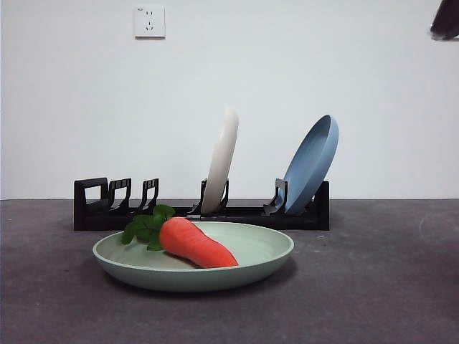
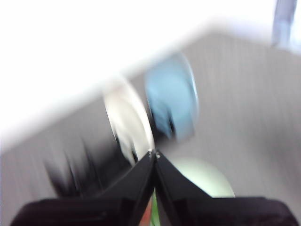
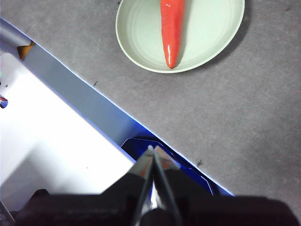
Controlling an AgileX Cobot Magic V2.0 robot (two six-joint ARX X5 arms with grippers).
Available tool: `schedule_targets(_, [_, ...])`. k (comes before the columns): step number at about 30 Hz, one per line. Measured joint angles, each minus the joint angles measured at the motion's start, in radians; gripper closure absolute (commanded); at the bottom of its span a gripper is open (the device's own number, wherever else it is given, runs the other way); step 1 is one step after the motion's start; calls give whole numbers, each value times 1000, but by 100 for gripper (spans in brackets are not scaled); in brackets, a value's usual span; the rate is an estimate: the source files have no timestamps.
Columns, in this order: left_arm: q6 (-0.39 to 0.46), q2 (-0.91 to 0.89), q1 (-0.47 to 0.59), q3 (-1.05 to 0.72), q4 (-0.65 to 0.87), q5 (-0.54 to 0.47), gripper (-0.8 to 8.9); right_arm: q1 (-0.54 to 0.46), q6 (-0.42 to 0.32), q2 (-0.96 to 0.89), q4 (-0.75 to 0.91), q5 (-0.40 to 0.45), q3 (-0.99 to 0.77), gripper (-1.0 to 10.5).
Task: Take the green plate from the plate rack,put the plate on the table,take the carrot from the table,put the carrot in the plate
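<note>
The green plate (image 1: 251, 261) lies flat on the table (image 1: 380, 287) in front of the plate rack (image 1: 93, 208). The carrot (image 1: 197, 244) lies in the plate, leaves to the left. The right wrist view shows the plate (image 3: 207, 33) with the carrot (image 3: 172, 28) in it. My right gripper (image 3: 153, 149) is shut and empty, high above the table edge, well away from the plate. My left gripper (image 2: 154, 152) is shut and empty, above the table; its blurred view shows the green plate (image 2: 207, 181) and the rack's plates.
A cream-white plate (image 1: 222, 161) and a light blue plate (image 1: 312, 165) stand upright in the rack. A black arm tip (image 1: 446, 20) shows at the top right corner. A blue and white edge (image 3: 70, 122) borders the table in the right wrist view.
</note>
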Motion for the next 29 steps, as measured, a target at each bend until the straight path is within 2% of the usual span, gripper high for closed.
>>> schedule_targets(2, [69, -43, 108, -42, 135, 102, 816, 0, 0, 0, 0, 0, 0, 946])
schedule_targets(4, [107, -91, 226, -101, 257, 199, 816, 0, 0, 0, 0, 0, 0, 946])
schedule_targets(6, [124, -136, 323, -166, 351, 253, 816, 0, 0, 0, 0, 0, 0, 946])
schedule_targets(13, [151, -356, 608, -515, 650, 265, 815, 0, 0, 0, 0, 0, 0, 946])
schedule_targets(19, [152, -528, 732, -851, 762, 268, 815, 0, 0, 0, 0, 0, 0, 946])
schedule_targets(29, [114, -758, 794, -1243, 790, 268, 815, 0, 0, 0, 0, 0, 0, 946])
